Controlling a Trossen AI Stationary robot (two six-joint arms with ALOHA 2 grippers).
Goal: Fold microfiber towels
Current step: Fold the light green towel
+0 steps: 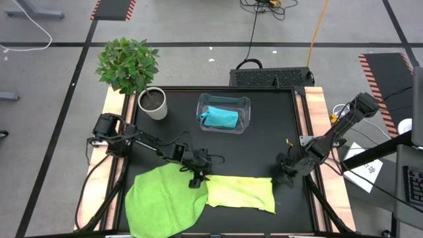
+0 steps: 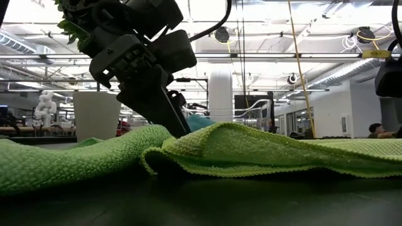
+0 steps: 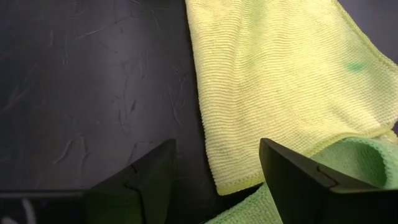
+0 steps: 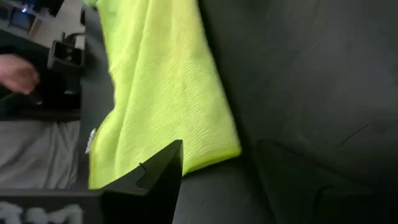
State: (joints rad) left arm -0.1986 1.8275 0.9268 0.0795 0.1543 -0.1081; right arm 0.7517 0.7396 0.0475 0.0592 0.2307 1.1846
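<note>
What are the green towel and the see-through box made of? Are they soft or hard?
The bright green towel looks like soft microfiber cloth: its surface shows tiny woven bumps, and it slumps in loose folds. The pale yellow-green towel beside it has the same fine ribbed weave. The see-through box is probably hard, clear plastic, since it keeps its shape and the turquoise towel shows through its walls.

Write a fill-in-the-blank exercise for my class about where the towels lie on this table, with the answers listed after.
1. The blue towel lies inside the clear ____.
2. The yellow towel lies between the two ____.
3. The green towel lies nearest the ____ gripper.
4. The plant stands in a ____ pot.

Answers: bin; grippers; left; white
</note>
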